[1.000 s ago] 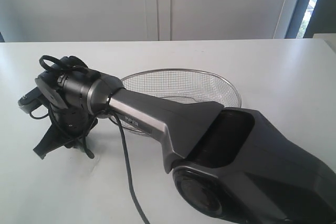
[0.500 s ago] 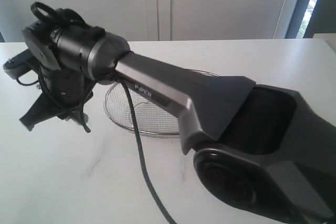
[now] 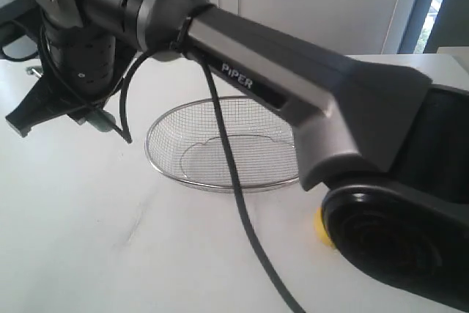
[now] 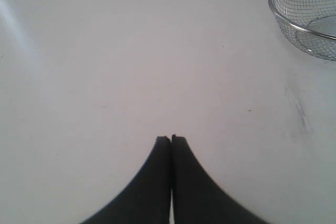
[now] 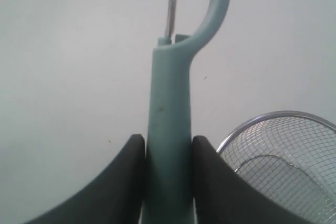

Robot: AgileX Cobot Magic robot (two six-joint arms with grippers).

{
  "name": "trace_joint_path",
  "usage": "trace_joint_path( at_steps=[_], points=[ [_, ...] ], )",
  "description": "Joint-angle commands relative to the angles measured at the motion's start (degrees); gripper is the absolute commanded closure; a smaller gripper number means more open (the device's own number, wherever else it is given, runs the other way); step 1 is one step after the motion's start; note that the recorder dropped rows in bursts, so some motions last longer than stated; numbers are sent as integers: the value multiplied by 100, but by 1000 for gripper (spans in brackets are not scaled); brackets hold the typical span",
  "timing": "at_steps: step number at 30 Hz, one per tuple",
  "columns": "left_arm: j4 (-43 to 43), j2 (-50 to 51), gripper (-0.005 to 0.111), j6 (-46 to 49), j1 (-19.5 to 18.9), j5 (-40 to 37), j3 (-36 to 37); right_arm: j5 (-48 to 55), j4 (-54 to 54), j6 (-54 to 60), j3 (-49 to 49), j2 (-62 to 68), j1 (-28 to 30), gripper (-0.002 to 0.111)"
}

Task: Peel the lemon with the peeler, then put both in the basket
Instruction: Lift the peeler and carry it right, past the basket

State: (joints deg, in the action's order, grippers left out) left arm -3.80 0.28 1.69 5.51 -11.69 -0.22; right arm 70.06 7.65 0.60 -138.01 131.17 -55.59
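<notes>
The right tool point(image 5: 168, 141) is clenched on the peeler point(image 5: 170, 87), its two dark fingers point(image 5: 131, 166) pressing the pale teal handle from both sides. The handle runs straight out between them to the curved head, where a thin metal blade point(image 5: 171, 3) shows beside the hooked arc. In the exterior view the right arm point(image 3: 293, 86) reaches across from the near right of the surface point(image 3: 110, 254) to its far left part, and a small bit of the teal peeler point(image 3: 102, 119) peeks out below the wrist. The peeler's head is held well clear of the surface. The basket point(image 3: 220, 144) sits around the middle of the surface, upright, with nothing in it; the right wrist view shows its rim point(image 5: 278, 115) just beside the tool. The lemon point(image 3: 322, 226) lies on the surface toward the near right edge, outside the basket and apart from it, mostly hidden behind the right arm's base. The left tool point(image 4: 171, 140) is clenched on nothing, fingertips pressed together over bare surface, with the basket point(image 4: 307, 17) well off to one side.
</notes>
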Motion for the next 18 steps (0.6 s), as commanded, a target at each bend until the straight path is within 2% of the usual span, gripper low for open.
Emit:
trace_joint_path(
  at_steps=[1,8,18],
  points=[
    [-80,-28,107,-18,35,7,22,-10,-8,98,86,-423,28,108],
    [-80,-28,107,-18,35,7,22,-10,5,331,390,-975,28,108],
    [-80,-28,107,-18,35,7,22,-10,33,415,1914,-2126,125,108]
  ],
)
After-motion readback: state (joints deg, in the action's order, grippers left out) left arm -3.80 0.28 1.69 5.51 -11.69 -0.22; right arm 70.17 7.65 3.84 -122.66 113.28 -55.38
